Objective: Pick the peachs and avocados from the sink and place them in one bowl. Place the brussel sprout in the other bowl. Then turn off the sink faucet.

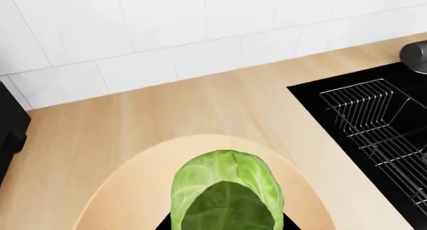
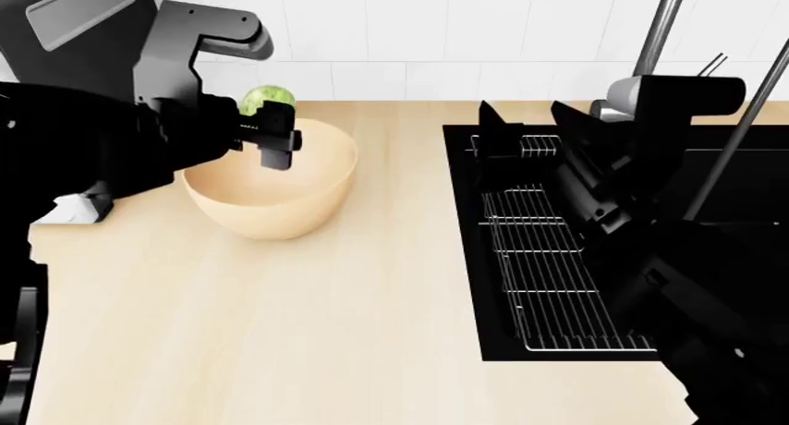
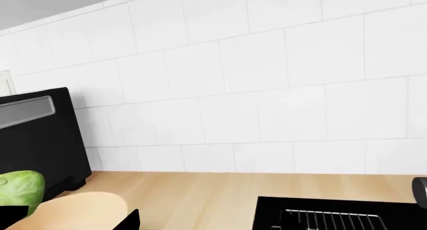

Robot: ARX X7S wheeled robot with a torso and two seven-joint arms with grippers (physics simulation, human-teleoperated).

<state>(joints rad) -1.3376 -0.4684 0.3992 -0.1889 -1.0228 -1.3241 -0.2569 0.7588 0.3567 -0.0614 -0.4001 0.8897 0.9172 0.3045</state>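
Pale tan bowl (image 2: 272, 189) sits on the wooden counter (image 2: 309, 333), well clear of the sink (image 2: 493, 148) on its left side. This bowl is plain tan.

Left gripper (image 2: 265, 129) hangs over the bowl's back rim, jaws closed on the brussel sprout (image 2: 268, 99). Head view shows the light green ball poking up behind the black jaw hardware, above the bowl opening, not touching the bowl. Left wrist view confirms: sprout (image 1: 227, 192) fills the gap between the jaws, veined leaves, bowl rim (image 1: 133, 165) directly under it. Grip width is set by the sprout, so moderately narrow.

Right gripper: arm is over the sink in head view, a black mass covering much of the basin, but the fingertips don't resolve against the black sink. Right wrist view shows two black fingertips, apart, at its bottom edge. Cannot tell if they hold anything.

Sink: black basin, steel wire rack (image 2: 542, 259) visible on its floor, also in left wrist view (image 1: 373, 120). Any fruit in the basin is hidden behind the arm or not discernible.

Faucet (image 2: 660, 28): steel tube rises behind the sink at the tiled wall (image 3: 267, 90); cylindrical body (image 2: 623, 94) partly behind the right arm. Water flow not discernible.

Black appliance (image 3: 40, 135) stands against the wall left of the bowl.
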